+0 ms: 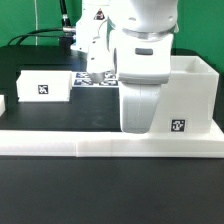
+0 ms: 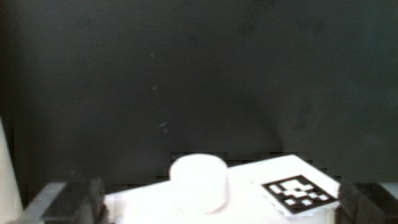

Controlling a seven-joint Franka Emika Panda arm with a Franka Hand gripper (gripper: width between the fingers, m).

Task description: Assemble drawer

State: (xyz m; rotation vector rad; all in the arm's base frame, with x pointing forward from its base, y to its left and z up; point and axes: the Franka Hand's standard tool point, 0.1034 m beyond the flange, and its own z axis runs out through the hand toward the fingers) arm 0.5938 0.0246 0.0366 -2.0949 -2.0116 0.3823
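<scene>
In the wrist view a white tray box (image 2: 151, 205) lies on the black table, with a rounded knob (image 2: 196, 180) and a square marker (image 2: 299, 190) on it. My gripper (image 2: 217, 208) is open; its dark fingers (image 2: 64, 205) stand wide apart on either side of that tray box. In the exterior view the arm's hand (image 1: 140, 100) comes down in front of the big cube-shaped housing (image 1: 190, 95); the fingertips and that tray box are hidden there. A second tray box (image 1: 45, 85) sits at the exterior view's left.
The long low white border bar (image 1: 110, 146) runs across the front of the table. The marker board (image 1: 97, 79) lies behind the arm. A white piece (image 1: 2, 103) shows at the exterior view's left edge. Cables hang at the back.
</scene>
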